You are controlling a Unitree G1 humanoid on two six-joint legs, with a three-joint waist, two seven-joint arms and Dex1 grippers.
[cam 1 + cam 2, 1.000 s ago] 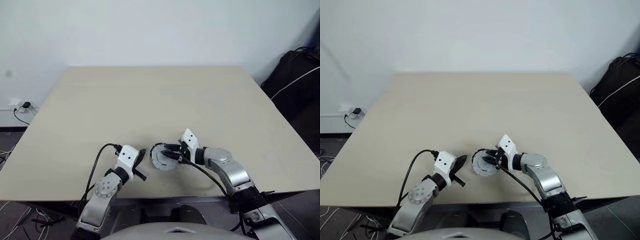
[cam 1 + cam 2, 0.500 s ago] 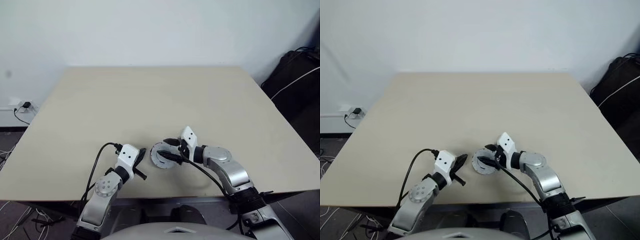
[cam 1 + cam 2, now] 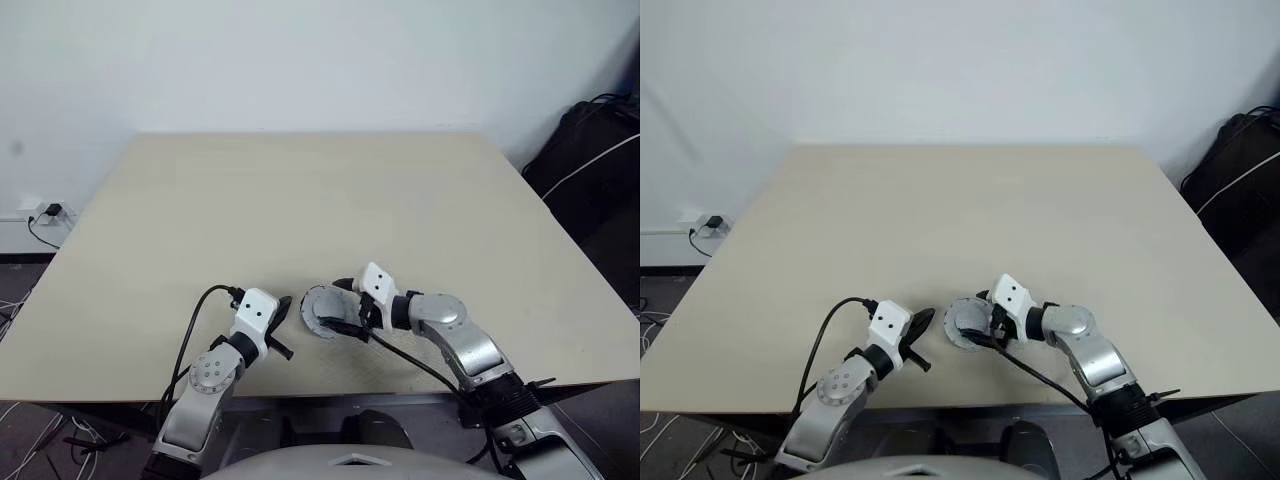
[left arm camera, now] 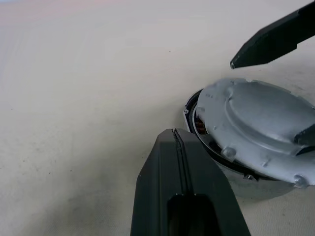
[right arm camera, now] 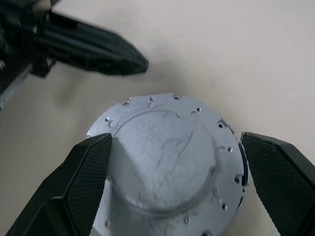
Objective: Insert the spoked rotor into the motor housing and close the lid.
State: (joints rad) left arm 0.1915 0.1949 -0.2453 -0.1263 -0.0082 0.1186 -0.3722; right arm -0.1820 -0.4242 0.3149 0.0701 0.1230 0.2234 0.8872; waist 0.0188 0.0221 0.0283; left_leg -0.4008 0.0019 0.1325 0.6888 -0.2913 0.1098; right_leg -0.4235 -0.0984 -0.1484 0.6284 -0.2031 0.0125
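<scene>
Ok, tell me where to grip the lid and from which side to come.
Grip the lid across its thin round rim, coming from above and the robot's right, where the open right gripper already straddles it. Its domed top gives no hold, and it sits slightly tilted on the motor housing, so the edges are probably the only purchase.

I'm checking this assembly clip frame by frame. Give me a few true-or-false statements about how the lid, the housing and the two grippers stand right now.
1. The lid lies on top of the motor housing. True.
2. The lid sits flush all round. False: in the left wrist view a gap shows copper windings beneath its edge.
3. The right gripper is open, its fingers either side of the lid. True.
4. The left gripper is clamped on the lid. False: it is shut beside the housing, holding nothing.
5. The lid's ribbed face is up. False: the smooth domed face is up.
</scene>
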